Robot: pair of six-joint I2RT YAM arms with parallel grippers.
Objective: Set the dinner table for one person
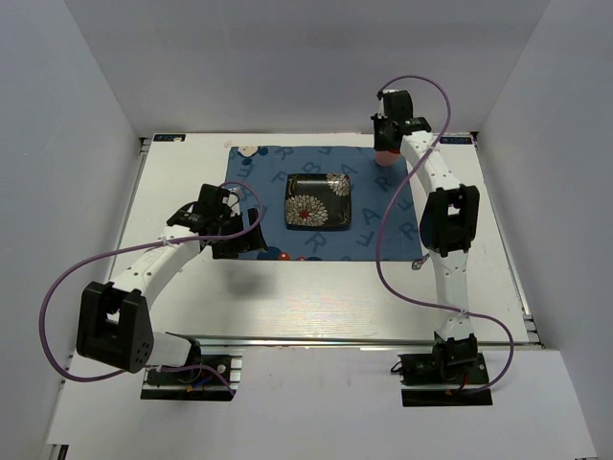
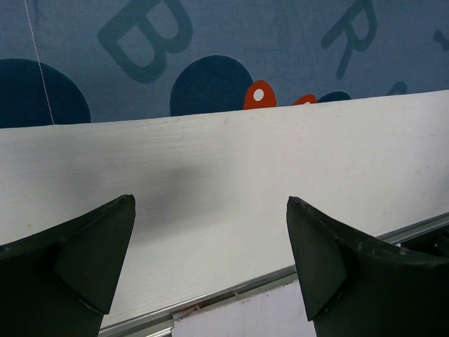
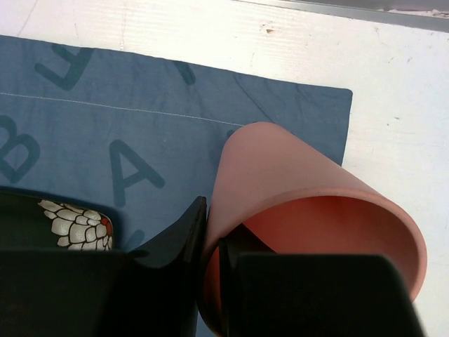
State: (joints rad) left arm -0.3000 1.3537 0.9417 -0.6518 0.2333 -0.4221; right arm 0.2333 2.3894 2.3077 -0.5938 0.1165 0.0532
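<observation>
- Top external view: the dinner table [image 1: 192, 307] is a white rectangular surface. Its long axis runs left to right across the frame, and a metal rail [image 1: 364, 341] follows the near long edge, just ahead of both arm bases.
- On the far middle of the surface lies a blue mat [image 1: 383, 206] printed with letters and dots, flat, its long side parallel to the rail.
- A black dish [image 1: 318, 201], square with rounded corners and a white flower pattern, sits on the middle of the mat.
- A pink cup [image 3: 280, 175] is at the mat's far right corner, tilted, its mouth turned toward the right wrist camera. Whether its base touches the cloth cannot be told.
- The right pincer [image 3: 214, 225] pinches the cup's wall, with one finger inside the cup and the other outside.
- The left pincer [image 2: 210, 203] is spread wide over bare white surface, just beside the mat's near left edge, gripping nothing.
</observation>
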